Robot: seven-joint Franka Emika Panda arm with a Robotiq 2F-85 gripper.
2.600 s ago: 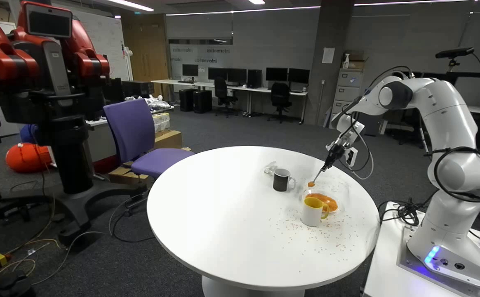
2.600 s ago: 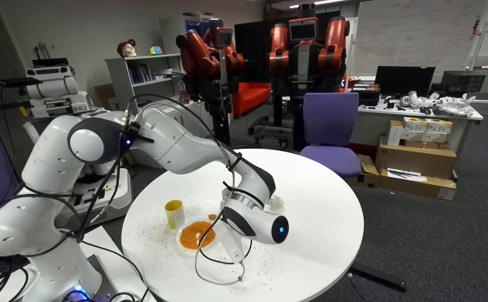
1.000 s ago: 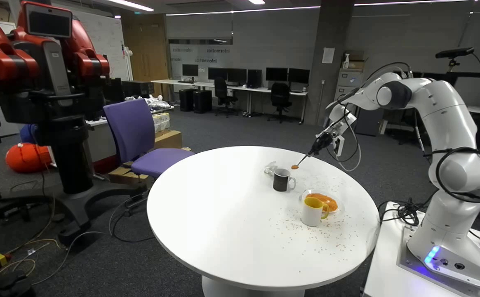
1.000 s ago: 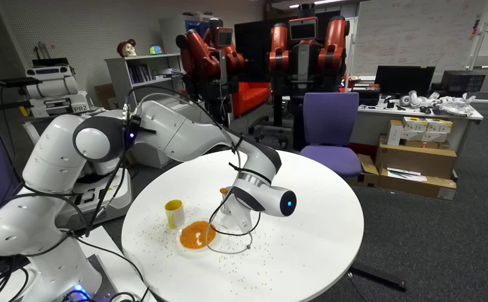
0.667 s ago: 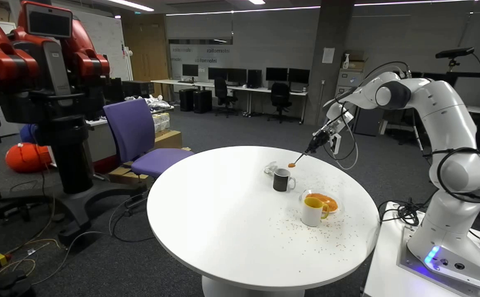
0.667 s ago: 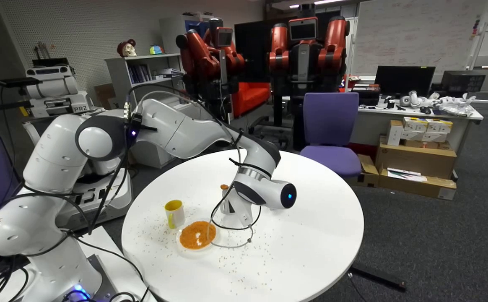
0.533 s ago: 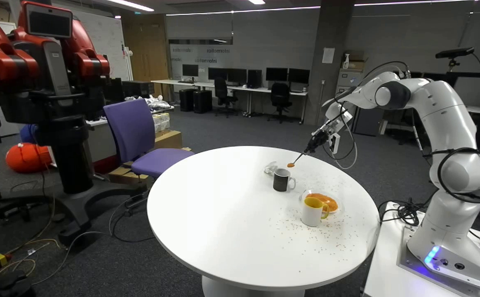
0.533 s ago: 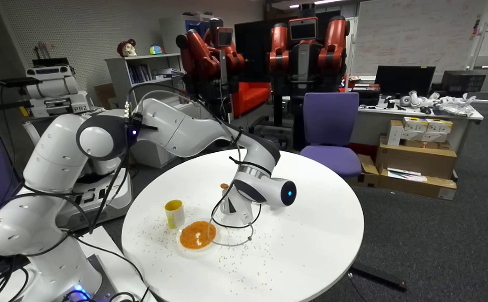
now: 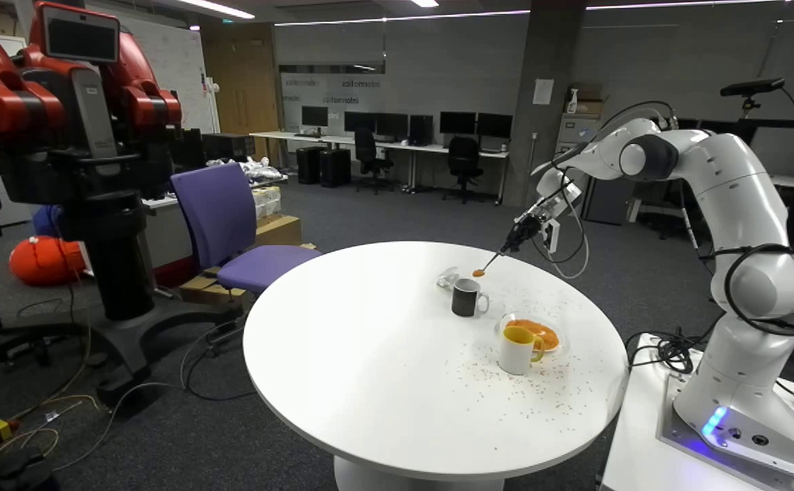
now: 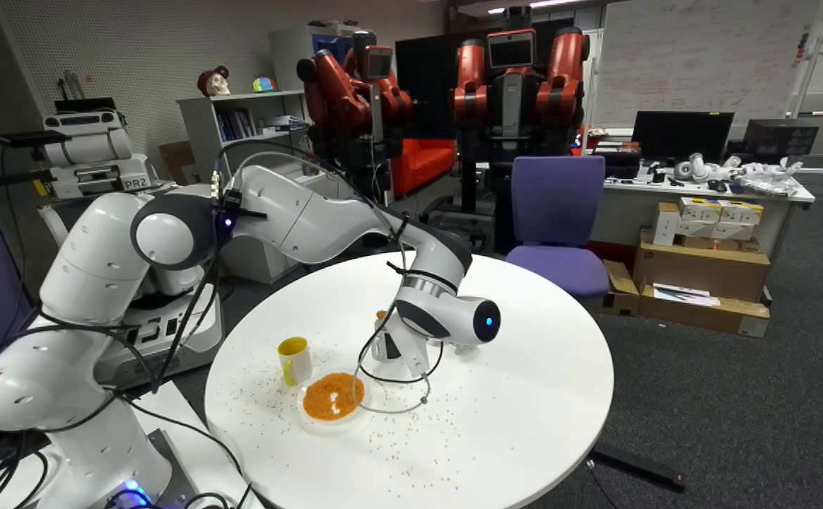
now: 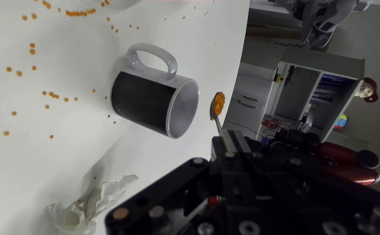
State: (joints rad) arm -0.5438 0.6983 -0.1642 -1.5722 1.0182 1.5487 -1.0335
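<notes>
In an exterior view, the round white table [image 10: 539, 382] spreads wide toward its right rim; the plate [image 10: 335, 408] and, just beyond it, the yellow-lined mug [image 10: 300, 365] stand closer to the left edge. The black-panelled mug [image 11: 142, 101] stands near the gripper [image 9: 504, 251], whose fingers [image 11: 229, 142] pinch a spoon [image 11: 217, 121] by its handle. Its bowl, heaped with orange grains [image 11: 219, 103], hangs above the table, apart from that mug's rim.
</notes>
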